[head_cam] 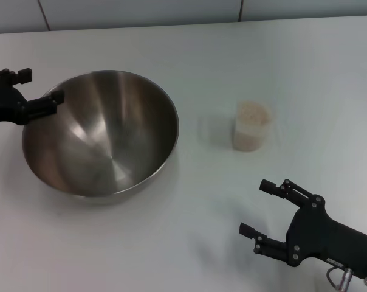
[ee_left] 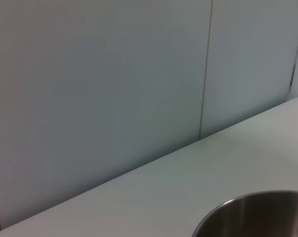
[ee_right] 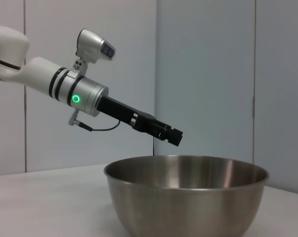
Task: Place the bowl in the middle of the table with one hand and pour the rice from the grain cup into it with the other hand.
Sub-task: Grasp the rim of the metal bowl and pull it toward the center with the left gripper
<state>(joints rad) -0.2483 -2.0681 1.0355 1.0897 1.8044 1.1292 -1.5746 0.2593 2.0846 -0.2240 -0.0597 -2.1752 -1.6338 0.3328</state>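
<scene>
The bowl [head_cam: 101, 132] sits left of centre in the head view on the table [head_cam: 189, 243], empty and upright. The left gripper [head_cam: 42, 88] at the far left edge has its fingers spread wide, one just over the bowl's left rim, gripping nothing. The cup [head_cam: 251, 126] of rice [head_cam: 252, 111] stands right of centre, well apart from the bowl. The right gripper [head_cam: 261, 208], lower right, is wide open and empty, near the cup but short of it.
</scene>
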